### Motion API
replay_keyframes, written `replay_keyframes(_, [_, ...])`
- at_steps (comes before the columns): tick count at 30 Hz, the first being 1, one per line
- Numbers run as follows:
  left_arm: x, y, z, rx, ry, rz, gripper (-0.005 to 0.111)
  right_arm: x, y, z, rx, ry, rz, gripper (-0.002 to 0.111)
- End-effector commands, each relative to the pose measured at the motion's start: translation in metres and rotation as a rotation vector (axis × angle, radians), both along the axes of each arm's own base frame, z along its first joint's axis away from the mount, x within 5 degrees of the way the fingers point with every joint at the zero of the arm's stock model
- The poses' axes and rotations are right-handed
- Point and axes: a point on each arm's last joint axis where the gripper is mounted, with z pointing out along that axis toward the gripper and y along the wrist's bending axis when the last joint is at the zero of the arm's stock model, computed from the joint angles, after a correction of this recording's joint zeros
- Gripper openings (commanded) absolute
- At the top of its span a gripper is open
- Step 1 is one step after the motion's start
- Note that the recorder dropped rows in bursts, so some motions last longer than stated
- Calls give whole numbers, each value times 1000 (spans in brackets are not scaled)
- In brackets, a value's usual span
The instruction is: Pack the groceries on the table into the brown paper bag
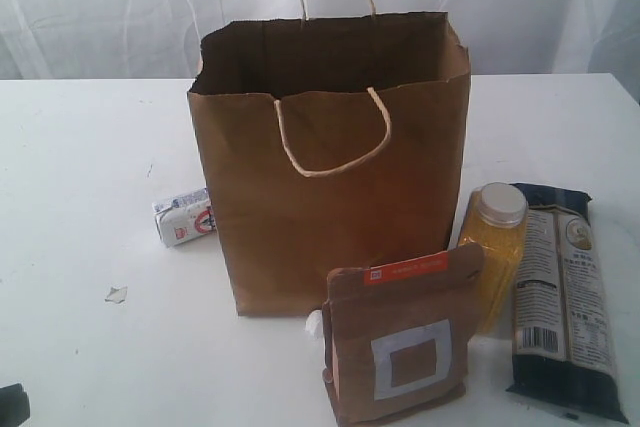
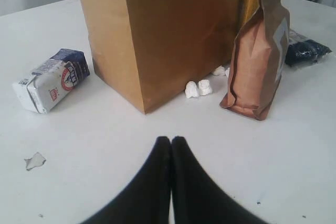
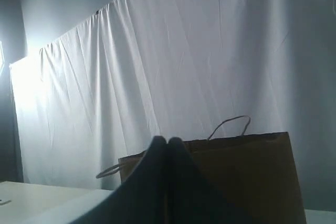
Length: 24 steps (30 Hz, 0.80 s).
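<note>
The brown paper bag stands open in the middle of the white table. To its left lies a small white-blue carton. In front of the bag stands the brown pouch with a white square; right of it are the yellow-grain bottle and the long dark-blue packet. My left gripper is shut and empty, low over the table, facing the bag, carton and pouch. My right gripper is shut and empty, pointing at the bag's upper part.
A white curtain hangs behind the table. Small white crumpled bits lie at the bag's base beside the pouch. A small torn scrap lies on the table at the left. A dark object shows at the exterior view's bottom-left corner.
</note>
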Motion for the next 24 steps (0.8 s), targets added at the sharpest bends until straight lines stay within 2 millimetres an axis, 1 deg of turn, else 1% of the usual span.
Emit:
replay_keyframes(1, [0, 0, -1, -3, 1, -6, 0, -1, -1, 4, 96, 42, 47, 0])
replay_keyframes(3, [0, 0, -1, -3, 1, -6, 0, -1, -1, 4, 96, 54, 45, 0])
replay_keyframes(5, [0, 0, -1, -3, 1, -6, 0, 2, -4, 6, 154, 206, 51, 3])
replay_keyframes(6, [0, 0, -1, -3, 1, -6, 0, 3, -4, 8, 151, 300, 55, 8])
replay_keyframes(8, [0, 0, -1, -3, 1, -6, 0, 2, -3, 15, 8, 355, 23, 20])
replay_keyframes(9, [0, 0, -1, -3, 1, -6, 0, 2, -2, 22, -64, 365, 4, 28])
replay_keyframes(10, [0, 0, -1, -3, 1, -6, 0, 4, -2, 30, -117, 356, -18, 38])
replay_keyframes(12, [0, 0, -1, -3, 1, -6, 0, 8, -1, 46, -174, 384, -50, 51])
replay_keyframes(13, [0, 0, -1, -3, 1, -6, 0, 13, -1, 53, -205, 437, -76, 54])
replay_keyframes(14, [0, 0, -1, -3, 1, -6, 0, 17, -1, 61, -226, 490, -105, 55])
replay_keyframes(16, [0, 0, -1, -3, 1, -6, 0, 31, -3, 69, -297, 681, -215, 56])
replay_keyframes(18, [0, 0, -1, -3, 1, -6, 0, 43, -5, 76, -374, 801, -318, 60])
replay_keyframes(20, [0, 0, -1, -3, 1, -6, 0, 56, 0, 84, -452, 855, -373, 68])
replay_keyframes(22, [0, 0, -1, -3, 1, -6, 0, 72, 10, 93, -492, 864, -377, 74])
replay_keyframes(24, [0, 0, -1, -3, 1, -6, 0, 87, 20, 98, -513, 875, -372, 76])
